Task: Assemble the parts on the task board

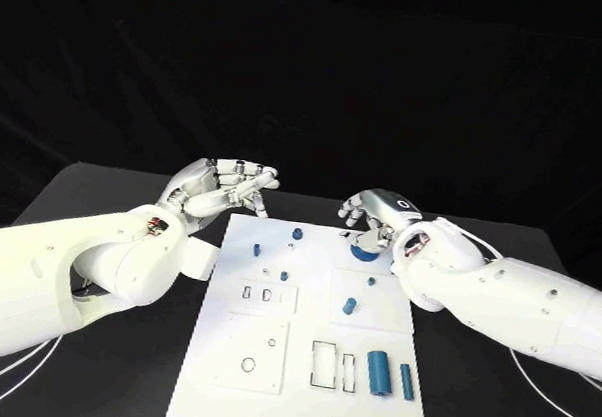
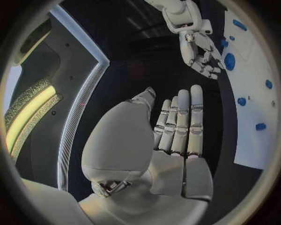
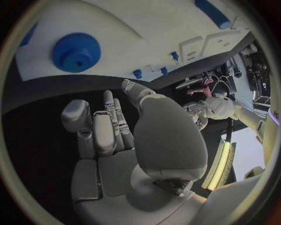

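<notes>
We see task board at table centre; blue parts scattered on it. Round blue gear at board's far edge, right hand over it, fingers curled, nothing gripped. Left hand off board's far left corner, fingers straight and together, empty. Two blue cylinders near board's near right end

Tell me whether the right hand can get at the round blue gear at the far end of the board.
Probably yes. The right hand hovers right by the gear, holding nothing, and nothing lies between its fingers and the gear.
</notes>
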